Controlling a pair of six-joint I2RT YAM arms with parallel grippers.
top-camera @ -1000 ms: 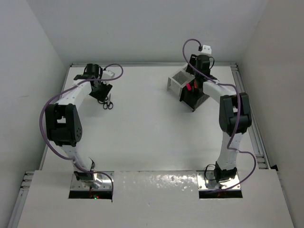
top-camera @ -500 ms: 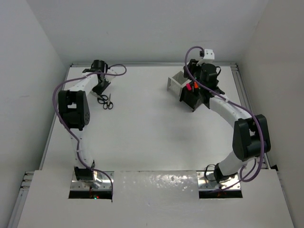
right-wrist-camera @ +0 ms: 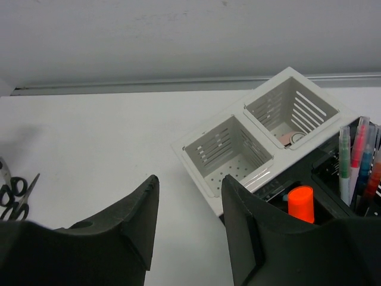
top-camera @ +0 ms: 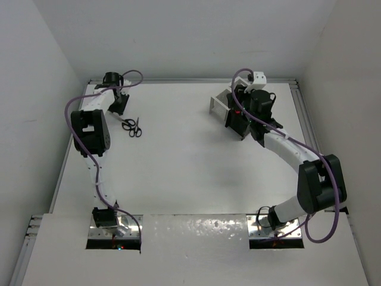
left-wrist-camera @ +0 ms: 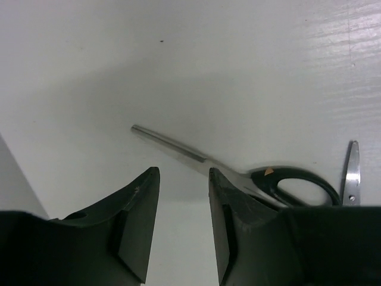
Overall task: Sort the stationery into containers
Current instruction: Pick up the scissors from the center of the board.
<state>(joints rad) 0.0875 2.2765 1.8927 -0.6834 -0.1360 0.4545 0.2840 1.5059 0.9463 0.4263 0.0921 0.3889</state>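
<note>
Shows the white box (right-wrist-camera: 223,146) as reference, with the black box (right-wrist-camera: 326,165) joined at its right side and holding an upright orange highlighter (right-wrist-camera: 301,202) and thin pens (right-wrist-camera: 356,156). Places the right gripper (right-wrist-camera: 187,190), jaws apart, just above that joined side of the white box; sets the scissors (left-wrist-camera: 238,174) flat on the table (top-camera: 178,161) well left of the white box, and the left gripper (left-wrist-camera: 183,179), jaws likewise apart, yet farther left.
</note>
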